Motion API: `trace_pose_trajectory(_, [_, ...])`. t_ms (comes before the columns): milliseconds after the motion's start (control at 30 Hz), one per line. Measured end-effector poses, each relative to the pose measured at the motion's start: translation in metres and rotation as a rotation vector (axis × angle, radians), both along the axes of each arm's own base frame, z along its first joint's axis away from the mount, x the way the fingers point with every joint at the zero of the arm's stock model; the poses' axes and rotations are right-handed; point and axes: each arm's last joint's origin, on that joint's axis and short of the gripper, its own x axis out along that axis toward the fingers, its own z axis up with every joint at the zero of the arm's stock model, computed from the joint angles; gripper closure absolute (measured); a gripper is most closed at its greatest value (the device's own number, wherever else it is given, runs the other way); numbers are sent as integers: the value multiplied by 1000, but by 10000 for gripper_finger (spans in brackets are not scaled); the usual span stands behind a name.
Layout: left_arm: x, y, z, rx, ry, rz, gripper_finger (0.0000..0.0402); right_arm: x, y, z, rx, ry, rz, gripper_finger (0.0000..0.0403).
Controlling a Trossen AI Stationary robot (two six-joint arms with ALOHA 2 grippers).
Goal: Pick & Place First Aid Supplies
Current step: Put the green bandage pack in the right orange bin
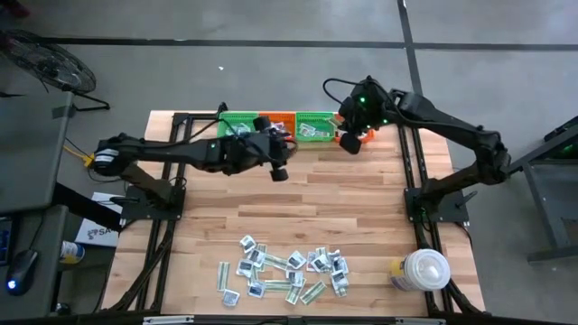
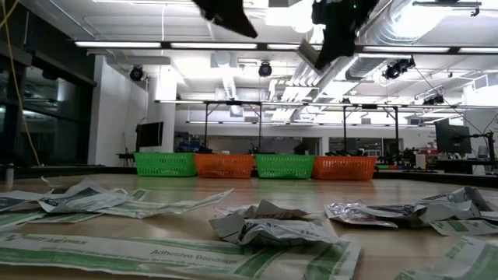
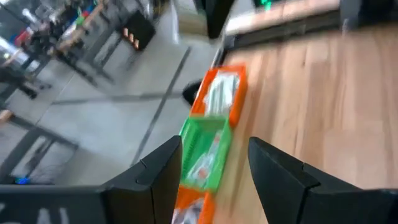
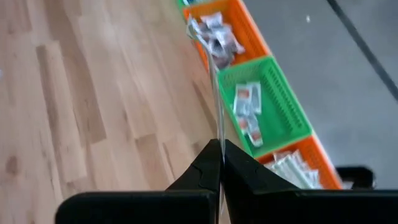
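Baskets: four in one row along the table's far edge, two green (image 2: 165,164) and two orange (image 2: 224,166), alternating. One white round lidded container (image 1: 426,270) near the front right corner. Packets (image 1: 282,268): a loose overlapping pile, roughly twenty, exact count unclear.

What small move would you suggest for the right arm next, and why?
Probably ease the right tool out squarely over one basket, then open it. It is shut on a thin packet, seen edge-on, and hangs by the row of baskets at the table's far edge. Which basket lies beneath it I cannot tell. The left tool is open and empty.
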Motion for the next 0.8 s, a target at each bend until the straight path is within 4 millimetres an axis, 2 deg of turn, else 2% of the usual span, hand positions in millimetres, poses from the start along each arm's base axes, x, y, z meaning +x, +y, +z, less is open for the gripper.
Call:
trace_pose_trajectory(167, [-23,17,-26,-44,-124,-60,222,-2,-7,-18,49,12,-62,403])
trace_pose_trajectory(433, [-63,45,-58,-103,-253,-145,222,-20,-30,-43,116,69,-217,403])
trace_pose_trajectory(600, [-78,61,-64,-120,-306,-228,222,-29,-46,-61,142,111,-357,403])
trace_pose_trajectory(800, [-86,78,-66,-123,-309,-311,222,-26,-64,-86,230,61,-545,403])
